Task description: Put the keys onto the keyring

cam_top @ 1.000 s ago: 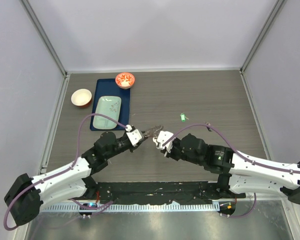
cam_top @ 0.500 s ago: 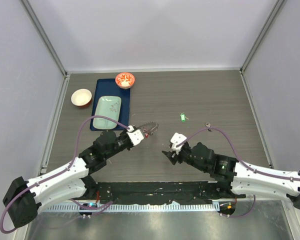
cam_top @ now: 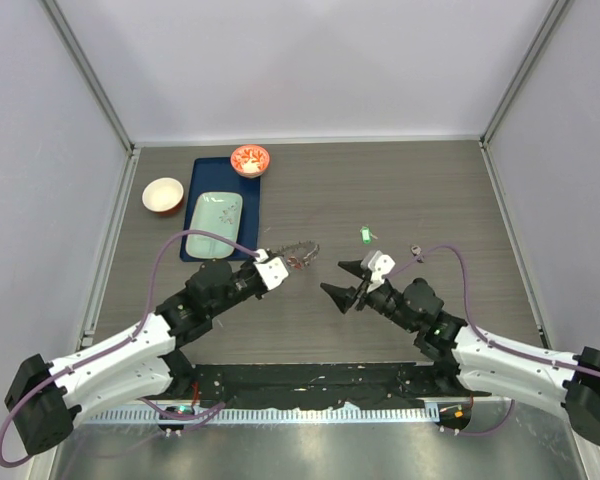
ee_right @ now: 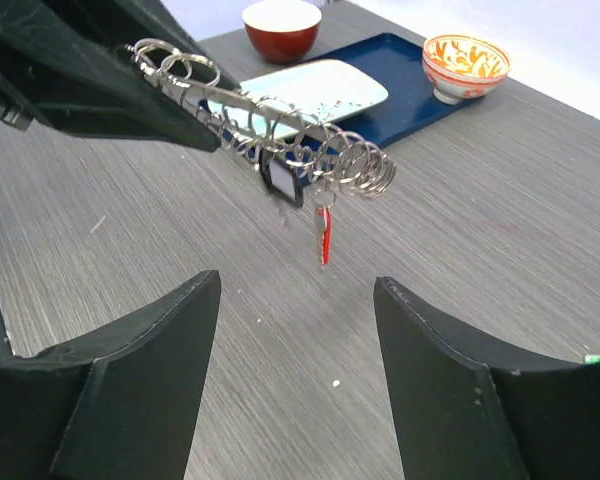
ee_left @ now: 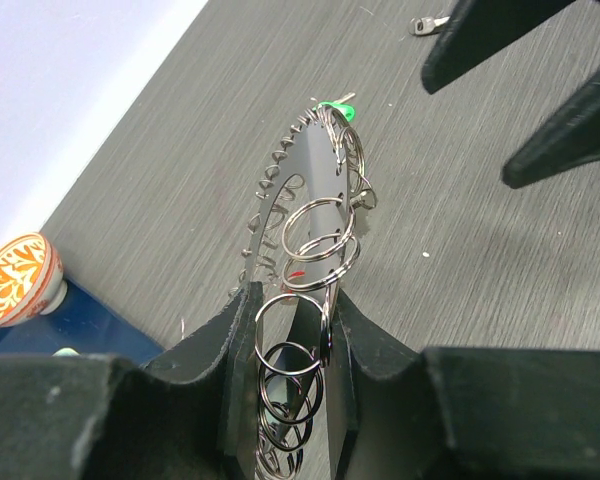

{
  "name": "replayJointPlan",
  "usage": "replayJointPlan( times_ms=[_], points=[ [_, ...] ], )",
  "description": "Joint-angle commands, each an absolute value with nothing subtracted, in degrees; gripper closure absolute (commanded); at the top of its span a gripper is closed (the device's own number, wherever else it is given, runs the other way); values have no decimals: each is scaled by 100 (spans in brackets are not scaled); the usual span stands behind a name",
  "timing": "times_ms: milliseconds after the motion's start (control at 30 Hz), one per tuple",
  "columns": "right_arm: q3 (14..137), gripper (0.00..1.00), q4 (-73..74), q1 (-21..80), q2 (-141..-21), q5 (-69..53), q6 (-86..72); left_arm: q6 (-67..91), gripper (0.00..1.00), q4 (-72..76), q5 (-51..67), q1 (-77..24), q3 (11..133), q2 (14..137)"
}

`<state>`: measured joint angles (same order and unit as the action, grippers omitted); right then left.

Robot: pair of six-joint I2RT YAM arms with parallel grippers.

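Observation:
My left gripper (cam_top: 285, 266) is shut on the keyring (cam_top: 302, 252), a jagged silvery piece strung with several small wire rings, held above the table. In the left wrist view the keyring (ee_left: 300, 190) juts out from between the fingers of that gripper (ee_left: 292, 300). A red key (ee_right: 324, 235) and a dark-headed key (ee_right: 283, 178) hang from the keyring (ee_right: 280, 135). My right gripper (cam_top: 335, 278) is open and empty, a short way right of the ring; in its own view the gripper (ee_right: 295, 285) faces the hanging red key. A green key (cam_top: 364, 235) and a grey key (cam_top: 417, 250) lie on the table.
A blue tray (cam_top: 202, 175) at the back left holds a pale green plate (cam_top: 214, 222) and a red patterned bowl (cam_top: 250, 159). A dark red bowl (cam_top: 163, 195) stands left of the tray. Walls close in the table on three sides.
My right gripper has opened and drawn back to the right, away from the keyring. The left gripper still holds the ring, shifted slightly.

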<state>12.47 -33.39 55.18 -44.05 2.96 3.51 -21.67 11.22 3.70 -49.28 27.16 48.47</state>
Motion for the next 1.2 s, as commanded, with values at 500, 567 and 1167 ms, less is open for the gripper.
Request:
replayJointPlan(
  times_ms=[500, 567, 1167],
  points=[
    [1538, 32, -6503, 4825, -6766, -1441, -308, -1864, 100, 1722, 694, -4983, 3006, 4983],
    [1573, 34, -6635, 4808, -6934, -1538, -369, -1811, 100, 1862, 712, -4983, 2962, 5036],
    [2056, 92, -3311, 4676, -6461, -1574, -571, -2637, 98, 2672, -439, -4957, 3032, 7048]
  ],
)
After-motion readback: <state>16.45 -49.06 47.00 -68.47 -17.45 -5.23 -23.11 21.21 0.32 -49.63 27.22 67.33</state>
